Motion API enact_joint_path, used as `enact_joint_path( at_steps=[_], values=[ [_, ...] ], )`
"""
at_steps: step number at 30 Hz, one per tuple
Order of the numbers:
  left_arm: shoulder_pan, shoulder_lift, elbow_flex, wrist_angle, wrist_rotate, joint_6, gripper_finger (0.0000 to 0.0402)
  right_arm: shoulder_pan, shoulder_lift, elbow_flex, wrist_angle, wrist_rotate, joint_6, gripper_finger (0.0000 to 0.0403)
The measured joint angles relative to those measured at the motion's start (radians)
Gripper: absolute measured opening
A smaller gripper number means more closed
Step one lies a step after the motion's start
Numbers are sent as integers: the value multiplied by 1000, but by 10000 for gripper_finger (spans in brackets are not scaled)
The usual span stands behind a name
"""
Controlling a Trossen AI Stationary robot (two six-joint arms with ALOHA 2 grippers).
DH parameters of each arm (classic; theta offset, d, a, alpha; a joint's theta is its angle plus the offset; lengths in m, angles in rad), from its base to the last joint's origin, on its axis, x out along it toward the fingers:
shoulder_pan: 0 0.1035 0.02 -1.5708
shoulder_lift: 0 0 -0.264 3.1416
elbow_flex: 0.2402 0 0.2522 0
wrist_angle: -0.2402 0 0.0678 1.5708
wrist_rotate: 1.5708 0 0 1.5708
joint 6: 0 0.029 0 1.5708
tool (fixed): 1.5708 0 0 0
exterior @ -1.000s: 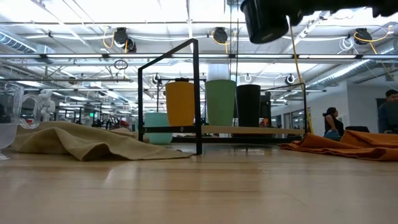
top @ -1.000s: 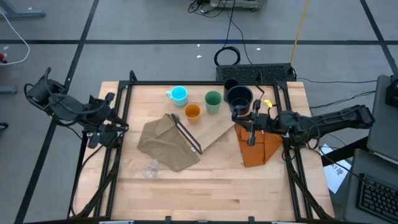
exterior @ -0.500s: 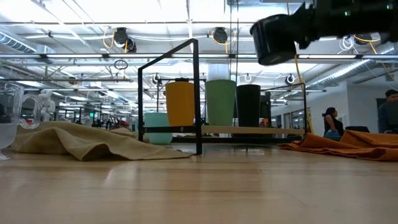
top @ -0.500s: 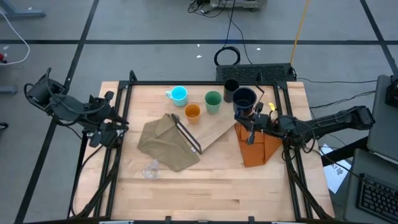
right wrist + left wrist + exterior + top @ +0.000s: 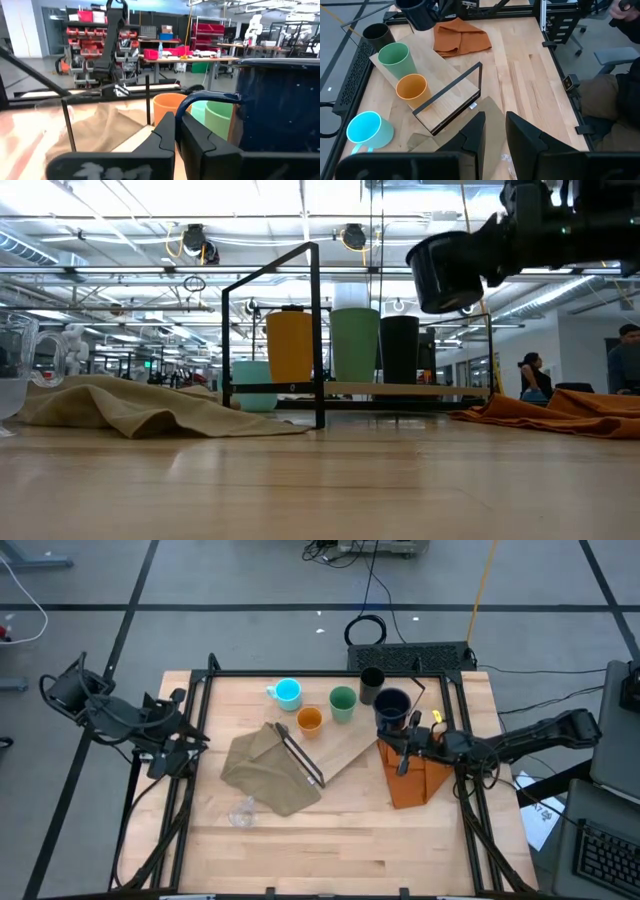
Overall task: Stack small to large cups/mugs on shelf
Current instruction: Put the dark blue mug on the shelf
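Observation:
My right gripper [image 5: 403, 735] is shut on the dark navy mug [image 5: 392, 705], which hangs in the air [image 5: 447, 270] above the right end of the shelf board [image 5: 345, 748]. The orange cup [image 5: 309, 720] and green cup [image 5: 343, 703] stand on the board's far part, and the black tumbler [image 5: 371, 683] stands there too. The cyan mug [image 5: 287, 692] stands on the table at the far left. A clear cup [image 5: 242, 812] lies near the olive cloth [image 5: 262, 772]. My left gripper [image 5: 493, 137] waits open over the table's left edge. My right gripper pinches the navy mug's curved handle [image 5: 186, 106] between its two shut fingers [image 5: 165, 135]. They reach in roughly level from the table's right side. The mug is lifted clear of everything, nearly upright with its mouth up, a little tilted.
The shelf's black frame [image 5: 302, 757] lies toward the olive cloth. An orange folded cloth [image 5: 415, 778] lies under my right gripper. Black rails [image 5: 455, 700] run along the table's sides, and a person [image 5: 533, 375] stands in the room beyond.
My right gripper has come down with the navy mug and shifted slightly toward the table's near right. The mug stays in the hold, clear of the shelf, and has tipped a little.

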Motion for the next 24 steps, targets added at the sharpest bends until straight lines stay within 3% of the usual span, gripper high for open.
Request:
enact_joint_path(
  at_steps=[6,13,24],
  values=[
    [0,0,0,0,0,1,74,-33,14,-60,48,49,26,0],
    [0,0,0,1,-7,4,74,-63,29,-116,160,-2,59,0],
    [0,0,0,2,-33,4,74,-86,140,-116,187,-10,93,0]
  ],
)
